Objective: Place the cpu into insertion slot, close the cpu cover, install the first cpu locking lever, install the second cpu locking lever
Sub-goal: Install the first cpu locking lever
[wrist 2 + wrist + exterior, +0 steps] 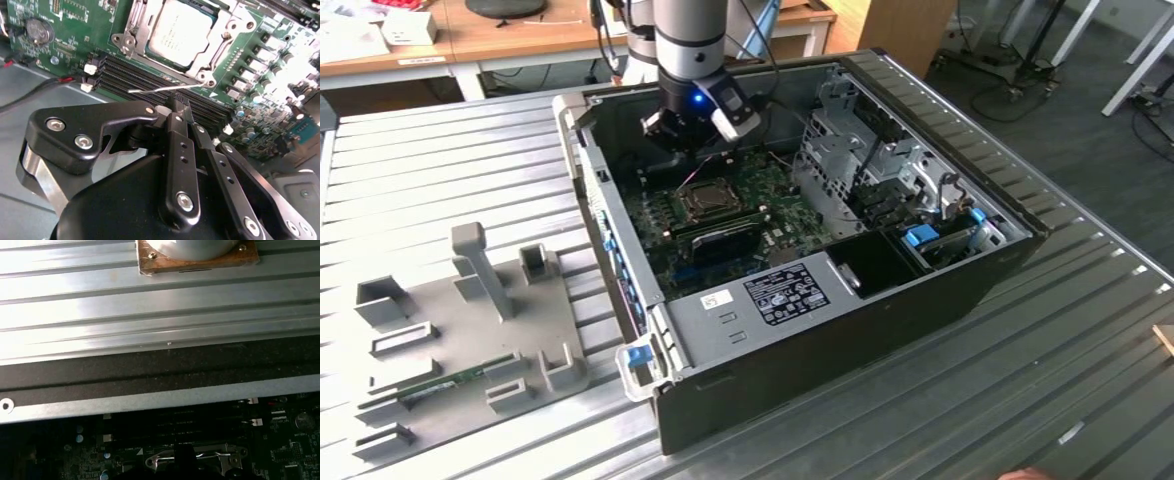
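Claw (176, 106) closed, tips pinched together, nothing seen between. It hangs just beside thin wire locking lever (155, 89), apparently to work it. Beyond, chip (180, 32) sits in socket (710, 199), metal cover (227, 35) down over its edges. Green board (75, 30) lies inside open computer case (854, 330).

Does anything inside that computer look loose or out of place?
One thing: a thin silver locking lever juts out free over the black memory slots, right by the gripper, instead of lying tucked along the cpu cover. The cpu itself appears to sit flat within that cover.
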`<action>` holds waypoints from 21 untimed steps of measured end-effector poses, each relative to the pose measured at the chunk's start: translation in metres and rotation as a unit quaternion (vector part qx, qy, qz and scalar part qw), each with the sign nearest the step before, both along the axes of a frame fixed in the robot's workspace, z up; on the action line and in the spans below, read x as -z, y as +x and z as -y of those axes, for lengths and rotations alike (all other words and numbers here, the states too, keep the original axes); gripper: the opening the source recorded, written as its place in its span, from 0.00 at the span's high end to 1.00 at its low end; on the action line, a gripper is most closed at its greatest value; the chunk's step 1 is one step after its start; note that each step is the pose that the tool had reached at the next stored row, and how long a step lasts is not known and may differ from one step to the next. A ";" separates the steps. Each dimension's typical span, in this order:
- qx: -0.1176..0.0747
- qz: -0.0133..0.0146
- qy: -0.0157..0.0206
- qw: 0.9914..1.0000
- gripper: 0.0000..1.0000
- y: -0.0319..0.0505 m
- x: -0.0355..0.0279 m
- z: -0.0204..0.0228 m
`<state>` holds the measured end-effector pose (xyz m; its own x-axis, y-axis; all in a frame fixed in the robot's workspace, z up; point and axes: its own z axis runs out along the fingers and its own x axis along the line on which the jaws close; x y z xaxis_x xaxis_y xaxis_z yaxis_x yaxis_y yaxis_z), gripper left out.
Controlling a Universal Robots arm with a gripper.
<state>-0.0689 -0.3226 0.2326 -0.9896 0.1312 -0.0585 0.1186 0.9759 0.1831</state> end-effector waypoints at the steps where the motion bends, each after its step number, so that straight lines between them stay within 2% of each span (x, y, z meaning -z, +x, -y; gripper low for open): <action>1: 0.007 0.000 0.000 1.000 0.90 0.0000 0.0003 0.0000; 4: 0.027 0.000 0.001 1.000 0.90 0.0001 0.0011 0.0000; 10: 0.033 0.000 0.002 0.999 0.90 0.0000 0.0013 0.0000; 14: 0.063 0.000 0.002 0.998 0.90 0.0000 0.0023 0.0000; 16: 0.067 0.000 0.004 0.998 0.90 0.0001 0.0033 -0.0002; 19: 0.067 0.000 0.009 0.998 0.90 0.0000 0.0049 -0.0006; 21: 0.067 -0.001 0.011 0.998 0.90 0.0000 0.0054 -0.0010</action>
<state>-0.0688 -0.3216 0.2272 -0.9634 0.2629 -0.0531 0.2473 0.9474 0.2032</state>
